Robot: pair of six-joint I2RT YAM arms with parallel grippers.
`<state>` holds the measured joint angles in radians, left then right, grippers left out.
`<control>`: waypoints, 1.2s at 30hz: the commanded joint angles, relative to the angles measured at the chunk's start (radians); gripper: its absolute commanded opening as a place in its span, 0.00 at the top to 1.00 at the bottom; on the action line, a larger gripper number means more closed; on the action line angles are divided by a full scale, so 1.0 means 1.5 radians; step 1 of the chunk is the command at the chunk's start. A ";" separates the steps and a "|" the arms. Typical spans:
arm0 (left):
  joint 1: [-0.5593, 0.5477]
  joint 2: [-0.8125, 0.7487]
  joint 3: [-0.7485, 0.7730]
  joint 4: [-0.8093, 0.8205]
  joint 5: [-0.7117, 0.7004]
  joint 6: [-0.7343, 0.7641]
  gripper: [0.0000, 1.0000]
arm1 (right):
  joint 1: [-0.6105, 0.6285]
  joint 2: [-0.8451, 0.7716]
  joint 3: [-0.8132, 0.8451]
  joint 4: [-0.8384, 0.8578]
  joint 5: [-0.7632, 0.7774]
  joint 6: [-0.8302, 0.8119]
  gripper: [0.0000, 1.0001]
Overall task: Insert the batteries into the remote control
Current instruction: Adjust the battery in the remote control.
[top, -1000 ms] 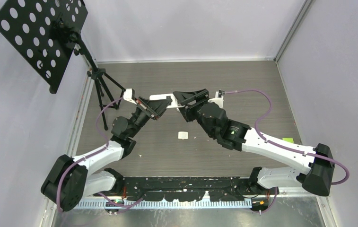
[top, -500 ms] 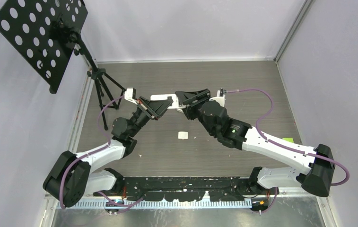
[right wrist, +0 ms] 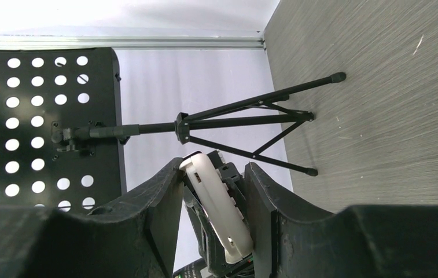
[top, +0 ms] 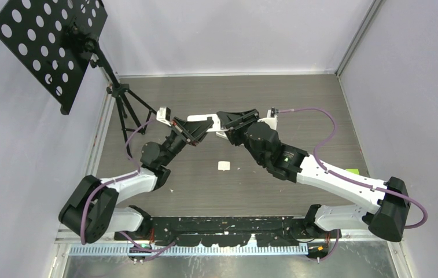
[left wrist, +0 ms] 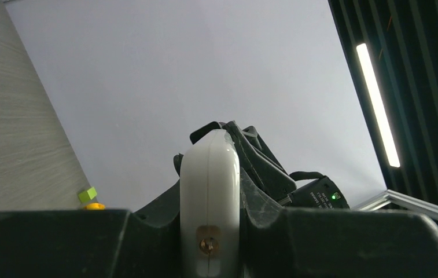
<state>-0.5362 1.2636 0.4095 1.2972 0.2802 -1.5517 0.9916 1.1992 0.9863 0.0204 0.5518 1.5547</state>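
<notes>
Top view: two arms, left arm [top: 127,182] and right arm [top: 332,176], meet at centre frame above the table [top: 297,104]. One remote control [top: 202,120], white, hangs off the table between them. Left jaws pinch its middle, right jaws close over its right end. One small white piece [top: 223,166] lies on the table below the remote, well apart from it. One black perforated music stand [top: 48,46] sits upper left on its tripod, and one green block [top: 352,171] is at the right edge. Left wrist view: remote control [left wrist: 210,191] seen edge-on at bottom centre, left jaws pressed against both its sides. Dark fingers [left wrist: 262,168] of the right arm flank its far end closely. Green block [left wrist: 87,194] with one orange thing [left wrist: 94,205] just beneath, lower left. One light strip [left wrist: 378,104] upper right. Right wrist view: remote control [right wrist: 219,220] slants between the two fingers [right wrist: 161,214], right jaws spread only to its width and nipping it. The music stand [right wrist: 37,116] fills the left, its tripod legs reaching onto the table [right wrist: 378,87].
</notes>
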 commanded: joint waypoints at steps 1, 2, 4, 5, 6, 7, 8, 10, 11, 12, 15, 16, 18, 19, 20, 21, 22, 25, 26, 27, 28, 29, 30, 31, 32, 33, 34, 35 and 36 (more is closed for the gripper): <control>0.000 0.035 0.023 0.079 -0.006 -0.063 1.00 | -0.006 -0.032 -0.008 0.028 0.019 -0.014 0.75; 0.000 0.044 0.023 0.088 -0.007 -0.077 1.00 | -0.008 -0.035 -0.013 0.030 0.018 -0.014 0.73; 0.000 0.052 0.027 0.088 -0.001 -0.085 1.00 | -0.015 -0.041 -0.027 0.045 0.009 -0.012 0.64; 0.000 0.055 0.028 0.088 0.001 -0.087 1.00 | -0.020 -0.044 -0.029 0.043 0.006 -0.011 0.58; 0.000 0.055 0.027 0.089 0.002 -0.088 1.00 | -0.025 -0.047 -0.030 0.040 -0.001 -0.012 0.53; 0.000 0.054 0.027 0.088 0.002 -0.086 1.00 | -0.030 -0.049 -0.031 0.039 -0.009 -0.016 0.50; 0.000 0.053 0.026 0.086 0.000 -0.082 1.00 | -0.034 -0.052 -0.031 0.036 -0.014 -0.019 0.48; 0.000 0.051 0.025 0.081 -0.001 -0.080 1.00 | -0.040 -0.058 -0.032 0.027 -0.022 -0.020 0.44; 0.000 0.051 0.025 0.081 0.000 -0.080 1.00 | -0.044 -0.061 -0.034 0.028 -0.028 -0.021 0.43; 0.000 0.051 0.025 0.081 0.000 -0.081 1.00 | -0.047 -0.065 -0.038 0.030 -0.034 -0.022 0.42; 0.000 0.051 0.026 0.078 0.003 -0.079 1.00 | -0.054 -0.072 -0.036 0.028 -0.049 -0.043 0.35; 0.000 0.051 0.026 0.075 0.003 -0.078 1.00 | -0.055 -0.075 -0.034 0.026 -0.052 -0.052 0.34; 0.000 0.052 0.025 0.075 0.003 -0.078 1.00 | -0.059 -0.078 -0.027 0.014 -0.060 -0.068 0.33; 0.000 0.053 0.025 0.075 0.003 -0.076 1.00 | -0.062 -0.079 -0.024 0.011 -0.067 -0.077 0.33; 0.000 0.053 0.025 0.074 0.005 -0.076 1.00 | -0.064 -0.079 -0.019 0.003 -0.071 -0.084 0.34; 0.000 0.053 0.026 0.074 0.005 -0.075 1.00 | -0.065 -0.079 -0.016 -0.003 -0.076 -0.087 0.35; 0.000 0.054 0.027 0.074 0.006 -0.074 1.00 | -0.068 -0.079 -0.014 -0.001 -0.084 -0.093 0.36; 0.000 0.055 0.029 0.074 0.007 -0.074 1.00 | -0.071 -0.072 -0.004 -0.002 -0.110 -0.112 0.43; 0.000 0.056 0.029 0.073 0.007 -0.074 1.00 | -0.072 -0.068 0.003 -0.004 -0.119 -0.120 0.45; 0.000 0.056 0.030 0.073 0.009 -0.073 1.00 | -0.073 -0.063 0.009 -0.006 -0.129 -0.126 0.46; 0.000 0.056 0.033 0.073 0.010 -0.072 1.00 | -0.073 -0.057 0.016 -0.006 -0.138 -0.132 0.48; 0.000 0.056 0.034 0.073 0.011 -0.072 1.00 | -0.073 -0.054 0.019 -0.005 -0.147 -0.136 0.51; 0.000 0.057 0.034 0.073 0.012 -0.071 1.00 | -0.073 -0.048 0.024 -0.006 -0.155 -0.139 0.52; 0.000 0.056 0.034 0.072 0.013 -0.070 1.00 | -0.073 -0.045 0.027 -0.006 -0.159 -0.140 0.53; 0.000 0.056 0.033 0.071 0.013 -0.070 1.00 | -0.073 -0.042 0.028 -0.006 -0.164 -0.141 0.54; 0.000 0.055 0.033 0.071 0.014 -0.070 1.00 | -0.073 -0.040 0.029 -0.007 -0.167 -0.141 0.55; 0.000 0.055 0.032 0.070 0.012 -0.069 1.00 | -0.073 -0.039 0.030 -0.009 -0.169 -0.140 0.57; 0.000 0.054 0.031 0.069 0.013 -0.068 1.00 | -0.074 -0.037 0.031 -0.009 -0.171 -0.139 0.59; 0.000 0.054 0.032 0.067 0.014 -0.067 1.00 | -0.074 -0.036 0.033 -0.010 -0.173 -0.140 0.60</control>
<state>-0.5369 1.3510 0.4259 1.3560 0.2844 -1.6711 0.8776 1.1378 0.9806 -0.0242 0.3355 1.3624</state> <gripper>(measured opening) 0.220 0.422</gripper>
